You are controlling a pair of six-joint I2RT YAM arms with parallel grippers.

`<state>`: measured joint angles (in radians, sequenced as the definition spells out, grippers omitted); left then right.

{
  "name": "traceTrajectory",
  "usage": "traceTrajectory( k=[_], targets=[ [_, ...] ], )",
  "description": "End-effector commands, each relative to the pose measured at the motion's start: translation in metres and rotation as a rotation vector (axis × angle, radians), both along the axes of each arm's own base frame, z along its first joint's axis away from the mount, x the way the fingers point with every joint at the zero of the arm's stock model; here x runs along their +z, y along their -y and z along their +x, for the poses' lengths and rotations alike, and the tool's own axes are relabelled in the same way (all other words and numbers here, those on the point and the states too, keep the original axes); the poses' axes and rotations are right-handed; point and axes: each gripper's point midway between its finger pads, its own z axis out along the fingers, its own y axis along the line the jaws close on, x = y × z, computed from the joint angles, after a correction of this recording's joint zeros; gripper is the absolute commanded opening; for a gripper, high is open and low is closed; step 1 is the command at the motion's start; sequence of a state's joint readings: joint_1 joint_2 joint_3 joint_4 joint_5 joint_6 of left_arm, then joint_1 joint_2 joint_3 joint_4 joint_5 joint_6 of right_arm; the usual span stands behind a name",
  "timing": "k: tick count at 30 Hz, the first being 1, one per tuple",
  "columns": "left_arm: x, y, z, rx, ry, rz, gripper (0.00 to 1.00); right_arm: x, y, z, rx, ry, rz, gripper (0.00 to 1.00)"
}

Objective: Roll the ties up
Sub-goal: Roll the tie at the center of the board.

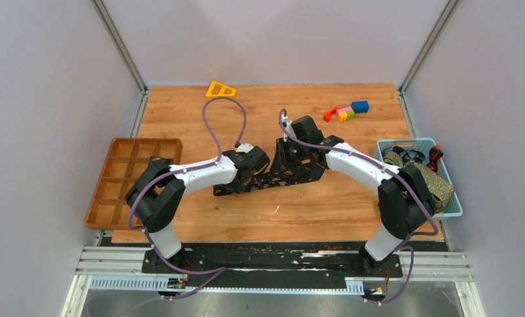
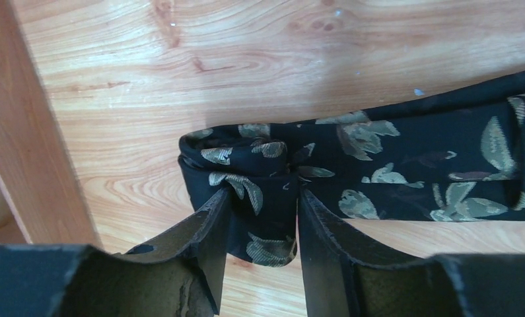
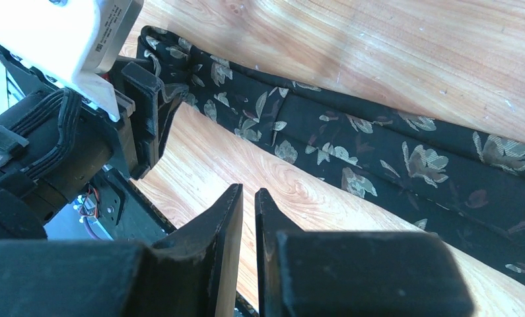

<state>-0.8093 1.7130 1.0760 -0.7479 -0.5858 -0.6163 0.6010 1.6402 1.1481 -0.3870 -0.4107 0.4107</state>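
Your long black fabric tie (image 1: pixel 273 178), printed with pale tan leaves, lies stretched across the middle of the wooden tabletop (image 1: pixel 312 211) between the two arms. Most of it rests flat. Its left end is folded back on itself into a thick, doubled wad. Your left tool (image 2: pixel 263 196) has that folded end loosely between its fingers. Your right tool (image 3: pixel 247 191) hangs just beside the tie's flat length, with only a slit between its fingers, and holds nothing.
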Motion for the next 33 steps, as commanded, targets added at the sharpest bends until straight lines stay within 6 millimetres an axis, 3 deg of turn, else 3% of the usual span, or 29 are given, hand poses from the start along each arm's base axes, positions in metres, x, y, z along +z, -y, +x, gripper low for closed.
traceTrajectory(
  k=[1,10,17,25,30,33],
  targets=[
    [0.004,0.029,0.008,0.003,0.020,-0.123,0.51,0.019,0.001,0.004,0.008,0.059,0.031,0.14],
    [0.010,0.046,0.007,-0.020,0.021,-0.231,0.61,0.020,-0.003,0.009,0.005,0.053,0.030,0.14],
    [0.031,0.042,0.004,-0.018,0.084,-0.296,0.67,0.021,-0.015,0.018,0.013,0.032,0.050,0.14],
    [0.058,0.010,-0.015,0.005,0.152,-0.305,0.67,0.019,-0.053,0.037,0.074,-0.010,0.093,0.14],
    [0.049,-0.002,-0.039,0.025,0.152,-0.391,0.60,0.011,-0.084,0.053,0.126,-0.050,0.109,0.14],
    [0.038,-0.007,-0.053,0.038,0.167,-0.469,0.53,-0.004,-0.100,0.060,0.154,-0.098,0.118,0.14]
  ],
)
